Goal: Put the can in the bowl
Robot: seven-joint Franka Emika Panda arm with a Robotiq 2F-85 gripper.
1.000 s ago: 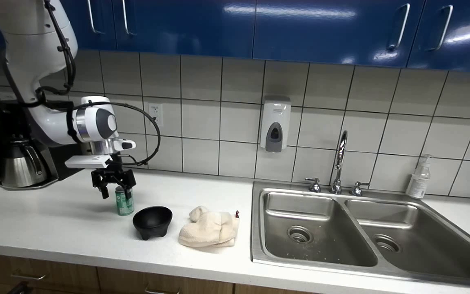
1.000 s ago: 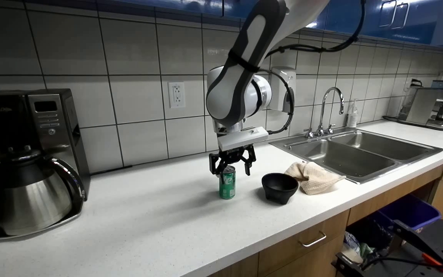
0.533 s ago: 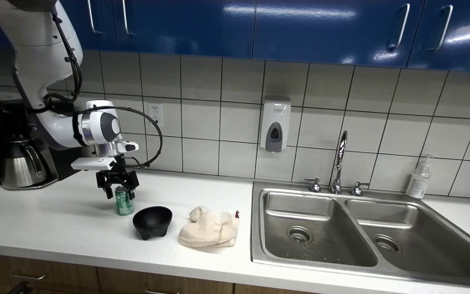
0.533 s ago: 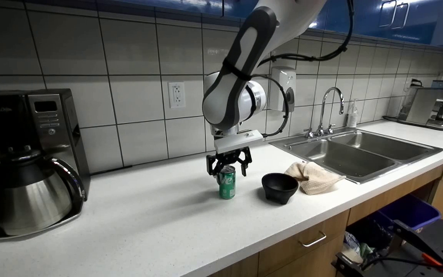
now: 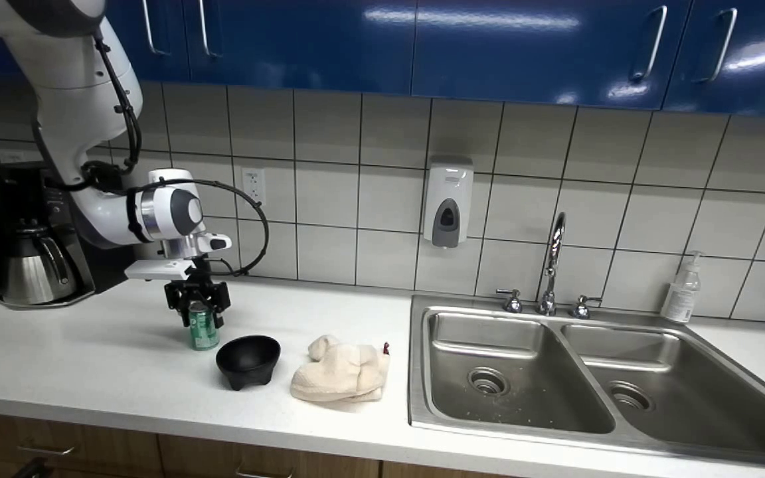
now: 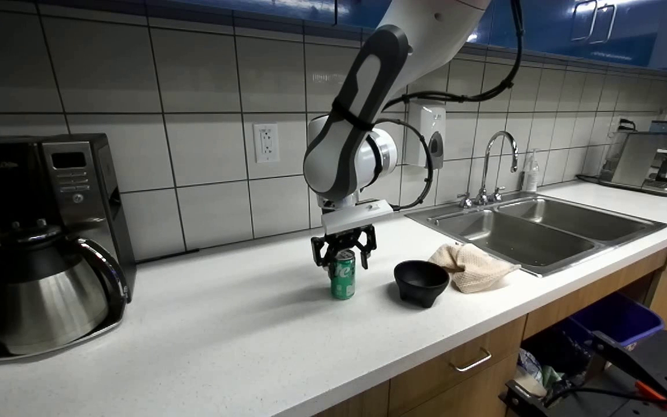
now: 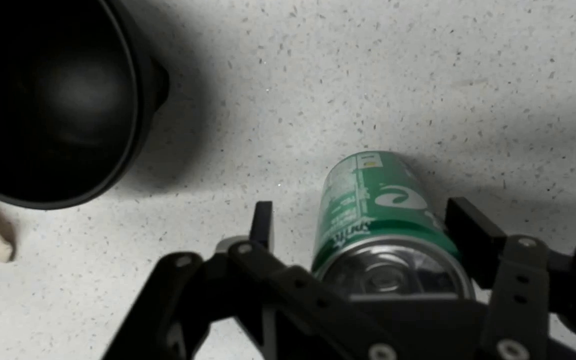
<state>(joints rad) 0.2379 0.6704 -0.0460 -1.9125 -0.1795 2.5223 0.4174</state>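
Note:
A green soda can stands upright on the white counter in both exterior views. A black bowl on short feet stands beside it, also in both exterior views. My gripper is low over the can, pointing down, with a finger on either side of its upper part. In the wrist view the can lies between the open fingers. A gap shows at the left finger; the right finger is close to the can, contact unclear. The bowl is at upper left and looks empty.
A beige cloth lies on the far side of the bowl from the can. A steel double sink with a faucet is beyond it. A coffee maker with a steel carafe stands on the can's other side. A tiled wall runs behind.
My gripper has come down around the upper part of the can and shifted slightly sideways to line up over it. The fingers look slightly closer together. The can, bowl and cloth have not moved.

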